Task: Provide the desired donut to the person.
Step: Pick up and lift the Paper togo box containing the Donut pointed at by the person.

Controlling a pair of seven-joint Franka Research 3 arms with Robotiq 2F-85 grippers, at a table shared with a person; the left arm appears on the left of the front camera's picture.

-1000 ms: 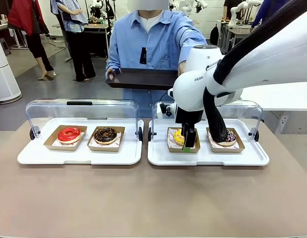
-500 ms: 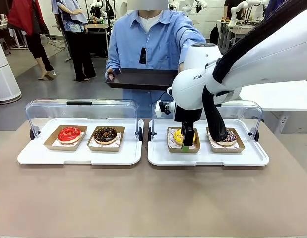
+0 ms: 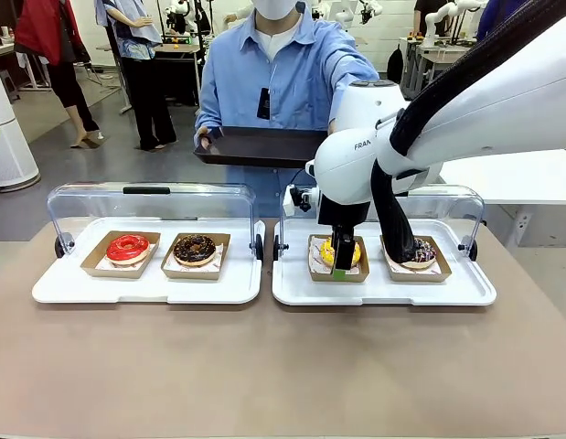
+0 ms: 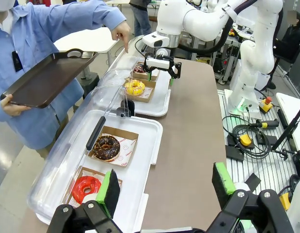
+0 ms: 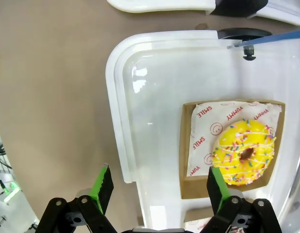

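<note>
As you look centre-right:
right gripper [image 3: 345,262]: released, empty, just by the yellow sprinkled ring donut [image 3: 327,251]
donut: in brown cardboard tray [image 3: 315,271]
left gripper [image 4: 166,187]: released, empty
person [image 3: 283,82]: top centre, holding dark flat tray [image 3: 255,146]

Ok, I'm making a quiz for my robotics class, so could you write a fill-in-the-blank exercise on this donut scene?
1. The donut nearest the right gripper has ____ icing.
2. The person holds a dark ____.
3. The white tray with the red donut holds ____ donuts.
4. The left gripper has its jaws ____.
Missing words: yellow; tray; two; open.
</note>
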